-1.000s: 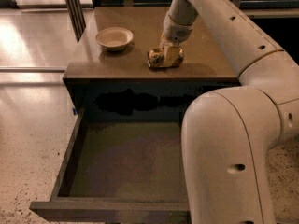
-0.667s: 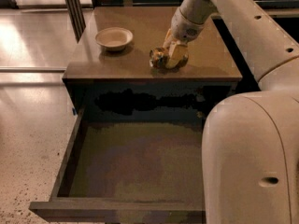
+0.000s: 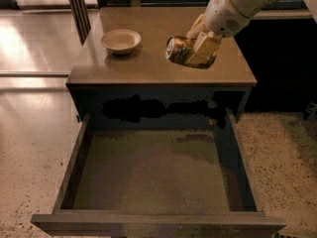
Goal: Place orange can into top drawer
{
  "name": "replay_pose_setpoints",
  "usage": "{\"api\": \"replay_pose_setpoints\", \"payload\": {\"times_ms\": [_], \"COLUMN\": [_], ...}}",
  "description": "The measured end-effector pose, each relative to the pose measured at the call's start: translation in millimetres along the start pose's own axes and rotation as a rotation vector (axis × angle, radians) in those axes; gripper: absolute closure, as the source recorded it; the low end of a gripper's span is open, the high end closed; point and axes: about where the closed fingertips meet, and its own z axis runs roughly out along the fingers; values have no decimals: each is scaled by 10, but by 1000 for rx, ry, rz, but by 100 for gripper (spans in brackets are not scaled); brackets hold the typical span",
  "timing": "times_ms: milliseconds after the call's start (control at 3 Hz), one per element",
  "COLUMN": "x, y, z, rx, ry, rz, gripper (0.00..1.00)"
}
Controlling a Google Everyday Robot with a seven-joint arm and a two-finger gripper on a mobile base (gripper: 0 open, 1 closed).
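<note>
One wide, shallow top drawer of dark grey-brown panels [image 3: 148, 182] nearest, at six o'clock, pulled well out from its cabinet, flat front toward the camera, bare bottom showing. Just behind, at centre, the flat brown cabinet top [image 3: 148, 71], smooth and faintly glossy, likely slick under metal. Above its two-o'clock part, the small mottled orange-gold drink can [image 3: 179, 50], lying nearly sideways, shiny metal end turned to nine o'clock, pinched across its body by the cream two-finger gripper [image 3: 202, 51] reaching in from one o'clock. Apparently lifted clear of the top, though hard to be sure; not yet over the drawer. Judged light, thin-walled and stiff enough for a moderate squeeze, yet easy to dent and slippery on its round painted side. Best held across the middle of the cylinder, as now, pads square to the wall, and set down low rather than dropped, since prone to roll along the drawer bottom. Further back, at eleven o'clock on the same top, a pale round shallow bowl [image 3: 121, 40], well apart from can and gripper. To nine o'clock, polished pale floor [image 3: 34, 118] with bright glare; to four o'clock, speckled stone-like floor [image 3: 282, 148]. Farthest, near eleven o'clock, a dark slatted post [image 3: 77, 9], and dim dark fronts at twelve o'clock, too murky to name.
</note>
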Motion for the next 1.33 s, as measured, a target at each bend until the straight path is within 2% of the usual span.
{"api": "replay_pose_setpoints", "payload": {"times_ms": [333,667,1000,1333], "x": [-97,32,32,83], "y": [546,763,763,904], "z": [-73,137,137,218], "rx": [-27,-87,-87,-99], "ry": [-42,-20,-20,-20], "rz": [62,79,79,90], "gripper": [100,100,100,100]}}
